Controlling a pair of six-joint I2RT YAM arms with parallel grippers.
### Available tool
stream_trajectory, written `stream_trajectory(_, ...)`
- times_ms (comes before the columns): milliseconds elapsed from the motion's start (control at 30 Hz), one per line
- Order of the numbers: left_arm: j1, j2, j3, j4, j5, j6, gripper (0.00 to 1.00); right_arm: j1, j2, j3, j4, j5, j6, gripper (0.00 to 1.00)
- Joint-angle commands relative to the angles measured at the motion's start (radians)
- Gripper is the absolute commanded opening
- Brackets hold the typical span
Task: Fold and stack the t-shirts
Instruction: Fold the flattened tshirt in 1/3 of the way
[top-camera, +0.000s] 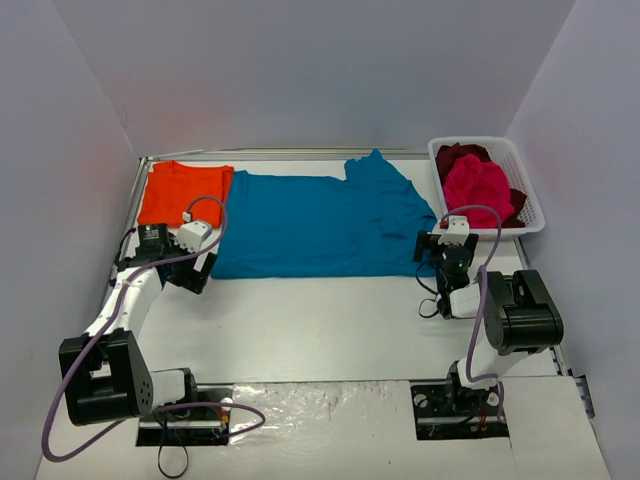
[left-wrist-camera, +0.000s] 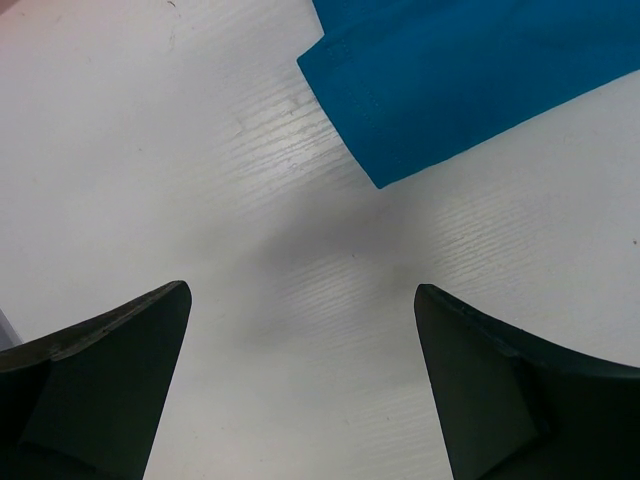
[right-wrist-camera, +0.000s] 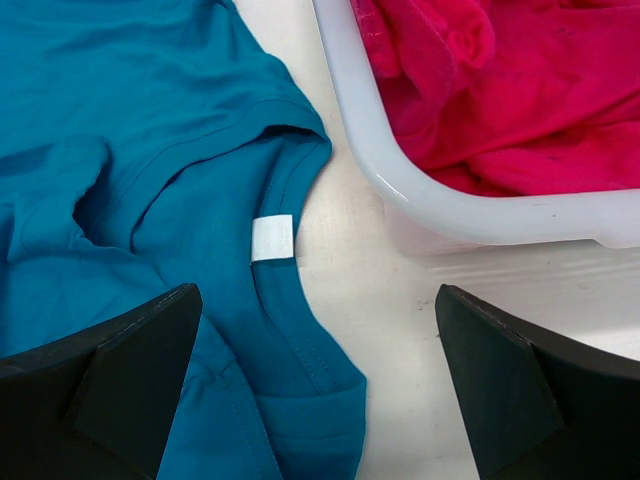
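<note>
White table (top-camera: 330, 320), pale walls (top-camera: 300, 70), teal-blue t-shirt (top-camera: 320, 225) spread flat, basket (top-camera: 532, 218) right

Bright, diffuse light from above — faint soft shadows, mild sheen on the table (left-wrist-camera: 290, 120); focus crisp throughout.

My right hand (right-wrist-camera: 317, 300) hangs with its two dark fingers (right-wrist-camera: 110, 390) spread wide, gripping nothing. Between them lies the neckline of the teal-blue t-shirt (right-wrist-camera: 130, 150), its white label (right-wrist-camera: 272, 238) facing up, on the pale counter (right-wrist-camera: 400, 340). Just beside the collar stands the white basket (right-wrist-camera: 400, 190), with the magenta-pink t-shirt (right-wrist-camera: 540, 90) crumpled inside.
</note>
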Motion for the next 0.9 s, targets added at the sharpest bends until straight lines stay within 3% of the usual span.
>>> stream_trajectory(0, 0.006, -0.014, 0.02, 0.037, 0.008, -0.025, 0.94, -0.007, 0.003, 0.028, 0.154, -0.002, 0.016, 1.0)
stream_trajectory(233, 0.006, -0.1, -0.029, 0.089, -0.002, -0.022, 0.94, -0.004, 0.003, 0.028, 0.154, 0.003, 0.016, 1.0)
stream_trajectory(633, 0.003, -0.071, -0.032, 0.14, -0.005, -0.025, 0.94, -0.006, -0.001, 0.025, 0.16, 0.0, 0.016, 1.0)
stream_trajectory(733, 0.004, -0.104, -0.037, 0.154, -0.006, -0.031, 0.94, -0.006, -0.078, -0.016, 0.176, -0.078, -0.02, 1.0)
stream_trajectory(867, -0.002, -0.129, -0.028, 0.139, -0.002, -0.028, 0.94, -0.029, -0.251, 0.043, -0.191, -0.23, -0.034, 1.0)
